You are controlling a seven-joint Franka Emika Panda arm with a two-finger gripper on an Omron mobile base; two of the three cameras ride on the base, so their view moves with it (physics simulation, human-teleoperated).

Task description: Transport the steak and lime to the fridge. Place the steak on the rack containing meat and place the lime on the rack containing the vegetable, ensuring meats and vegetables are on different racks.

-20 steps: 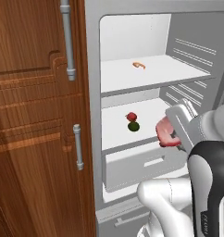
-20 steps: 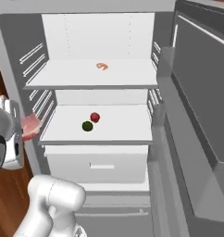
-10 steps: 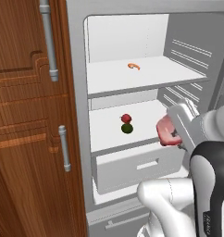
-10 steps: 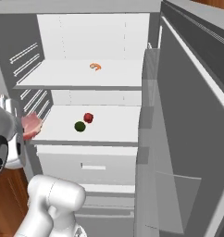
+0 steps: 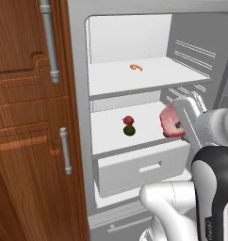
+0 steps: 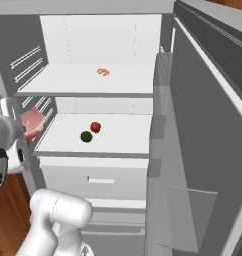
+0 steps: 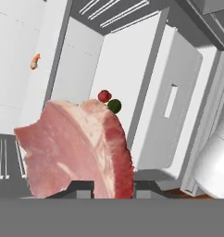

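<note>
My gripper is shut on the steak, a pink-red slab with pale streaks, held in front of the right end of the lower shelf of the open fridge. In the hand view the steak fills the lower left above the fingertips. The lime lies on the lower shelf, touching the red vegetable behind it. The orange meat lies alone on the upper shelf. From the right, the steak hangs left of the lower shelf's edge, the lime mid-shelf.
The brown wood-panelled door with grey bar handles stands to the left. The grey inner side of the open fridge door walls off the right. A white drawer sits under the lower shelf.
The whole picture has shifted a little as the base moved, bringing the fridge interior nearer the centre. The steak stays in the gripper and sits slightly higher.
</note>
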